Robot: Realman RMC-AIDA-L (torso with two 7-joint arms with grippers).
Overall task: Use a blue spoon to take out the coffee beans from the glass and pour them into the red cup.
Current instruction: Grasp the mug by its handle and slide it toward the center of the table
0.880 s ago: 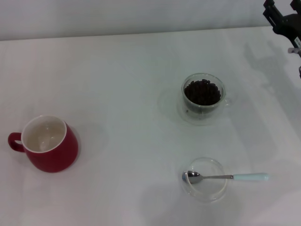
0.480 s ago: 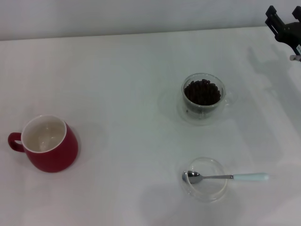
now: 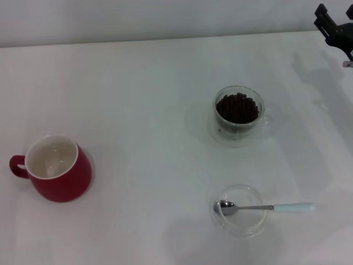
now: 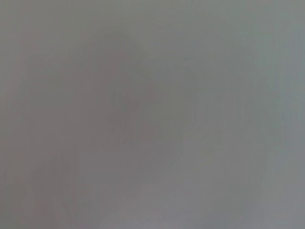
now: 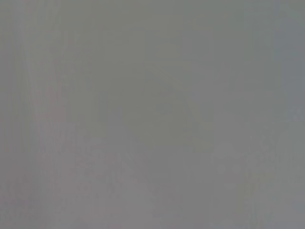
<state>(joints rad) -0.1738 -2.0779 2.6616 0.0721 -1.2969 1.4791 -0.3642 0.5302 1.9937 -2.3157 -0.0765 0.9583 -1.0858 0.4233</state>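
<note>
Far right edge: right end effector [image 3: 335, 26], state unclear | blue spoon [image 3: 265, 207] well apart, nearer

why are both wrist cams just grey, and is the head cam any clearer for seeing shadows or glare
Left wrist view: flat grey haze, nothing resolvable. Right wrist view: likewise. Head view: clear, evenly lit; the squat red cup with white inside and the clear glass of dark coffee beans cast faint soft shadows on the white table; small glints on the metal bowl of the pale-blue-handled spoon; the right gripper is cropped at the corner.
</note>
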